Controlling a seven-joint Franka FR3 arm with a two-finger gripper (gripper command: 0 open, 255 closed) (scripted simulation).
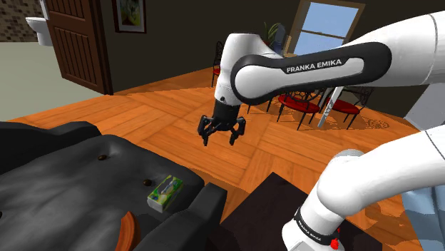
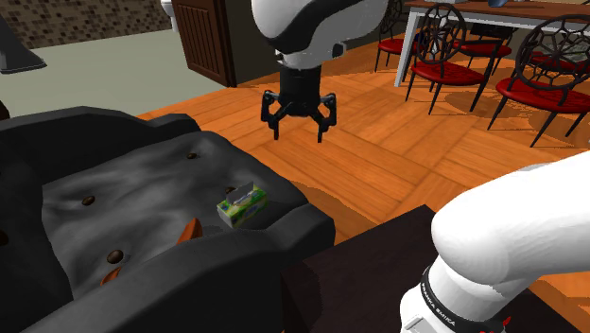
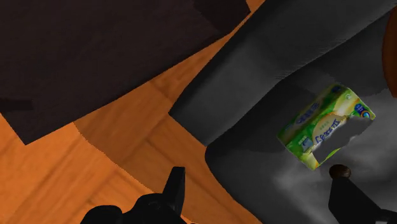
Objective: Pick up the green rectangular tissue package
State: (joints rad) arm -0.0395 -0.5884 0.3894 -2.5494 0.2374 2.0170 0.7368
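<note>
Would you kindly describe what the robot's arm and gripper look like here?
The arm has rounded, glossy white links with dark joints. One dark band carries white FRANKA EMIKA lettering. The gripper is all black, with two fingers.

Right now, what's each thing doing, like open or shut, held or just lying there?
tool, open and empty, hanging in the air
green tissue package, lying flat on the dark sofa, not held
brown door, open
red chairs, standing upright
</note>
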